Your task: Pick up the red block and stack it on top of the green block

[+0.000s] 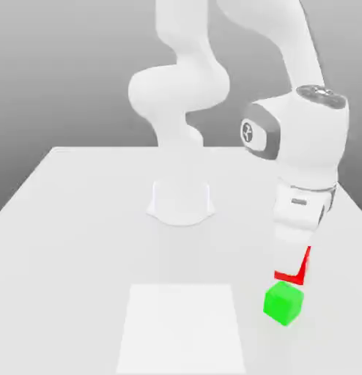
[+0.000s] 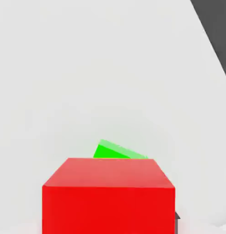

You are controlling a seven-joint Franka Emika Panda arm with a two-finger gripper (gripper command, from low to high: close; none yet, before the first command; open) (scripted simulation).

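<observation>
Exterior view: the white Panda arm [image 1: 297,80] reaches down toward the exterior view's right side of the pale table [image 1: 81,220], and its gripper [image 1: 292,272] hangs just above the green block [image 1: 284,303]. The red block [image 1: 295,272] sits between the jaws, which are clamped on it; the white hand body covers most of the cube, so it appears as a red strip along its lower edge and one side. The red block is lifted clear of the table, directly below the hand and directly over the green block. Whether the two cubes touch cannot be told here; they look very close, the red edge just above the green top.

The green block rests on the table, beneath the jaws, beside a lighter square patch [image 1: 182,329] marked on the surface. The arm's round base [image 1: 181,203] stands farther back, well apart from the jaws.

In the hand view, the red block [image 2: 108,201] sits close to the camera, held in the grip, with its top face and one side face showing. Beyond it, a wedge of the green block [image 2: 115,151] peeks past the red cube's far edge, turned at a slight angle to it. The table [image 2: 87,68] spreads pale behind both.
</observation>
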